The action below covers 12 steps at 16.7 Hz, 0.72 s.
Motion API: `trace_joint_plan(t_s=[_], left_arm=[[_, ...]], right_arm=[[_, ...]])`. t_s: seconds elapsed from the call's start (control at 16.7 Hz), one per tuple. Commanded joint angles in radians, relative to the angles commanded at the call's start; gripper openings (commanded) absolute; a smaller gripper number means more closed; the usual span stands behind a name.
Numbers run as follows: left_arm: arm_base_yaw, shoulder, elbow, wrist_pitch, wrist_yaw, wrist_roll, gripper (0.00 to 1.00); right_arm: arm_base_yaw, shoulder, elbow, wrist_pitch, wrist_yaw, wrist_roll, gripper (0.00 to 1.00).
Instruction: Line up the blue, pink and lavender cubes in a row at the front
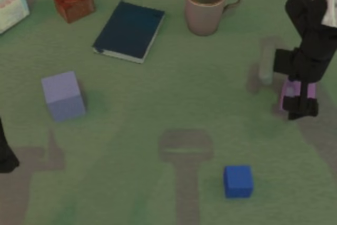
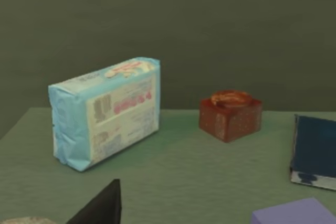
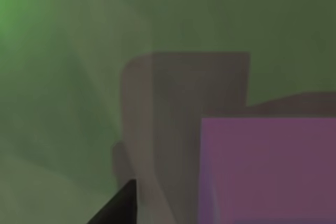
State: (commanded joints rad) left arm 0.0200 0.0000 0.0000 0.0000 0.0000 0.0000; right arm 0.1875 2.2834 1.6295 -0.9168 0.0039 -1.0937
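**Row not yet formed: pink cube under the right gripper, not yet gripped, other two cubes untouched**

Progress
- Right gripper sits at the right side of the table, mid-depth, fingers open over the pink cube; pink shows between the black fingers from above and fills the corner of the right wrist view
- The pink cube is resting on the table
- Blue cube stands alone at the near edge, right of centre. Judged to be roughly where a front row would run
- Lavender cube stands on the left, mid-depth, well apart from the other two; its corner shows in the left wrist view
- Judgement: none of the row is assembled. Left to do: bring pink to the front beside blue, then lavender into the same line

Left gripper parked at the left near edge; cannot tell how its fingers stand

Containers
- Mug upright at the far edge, right of centre, handle to the right; interior looks empty
- Pale blue packet far left corner, sealed
- Reddish-orange box closed, just right of it
- Dark navy book lies flat between box and mug
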Motion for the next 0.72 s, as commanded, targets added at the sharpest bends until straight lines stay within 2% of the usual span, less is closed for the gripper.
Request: trace_joint_plan(t_s=[0.42, 0.72], left_arm=[[0.0, 0.0, 0.0, 0.0, 0.0, 0.0, 1.0], [0.0, 0.0, 0.0, 0.0, 0.0, 0.0, 1.0]], right_arm=[[0.0, 0.0, 0.0, 0.0, 0.0, 0.0, 0.02], [0.0, 0.0, 0.0, 0.0, 0.0, 0.0, 0.0]])
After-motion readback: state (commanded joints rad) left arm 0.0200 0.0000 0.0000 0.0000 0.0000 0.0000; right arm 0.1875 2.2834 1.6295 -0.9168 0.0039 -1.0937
